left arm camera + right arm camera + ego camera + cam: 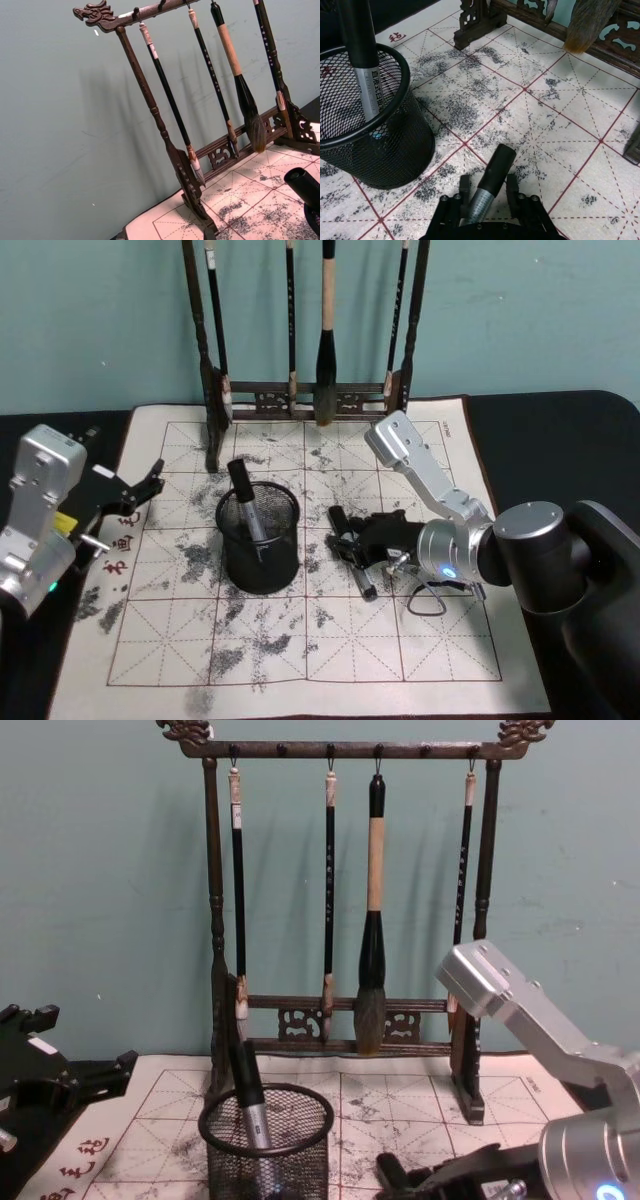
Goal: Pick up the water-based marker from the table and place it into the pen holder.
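The right gripper (352, 543) has its fingers open around the marker (495, 170), low over the mat (300, 640) on the bench, just right of the holder (260, 540). A second marker (245, 502) stands inside the holder. The left gripper (145, 485), fingers apart, hovers to the holder's left. The rack (300, 395) stands behind.

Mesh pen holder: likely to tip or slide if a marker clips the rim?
Pen holder is open wire mesh, so probably light; a rim knock may slide it on the paper mat. Tipping looks less likely: it stands wide and squat. The marker leaning inside may rattle. Right tool is at the second marker; left tool parked left.
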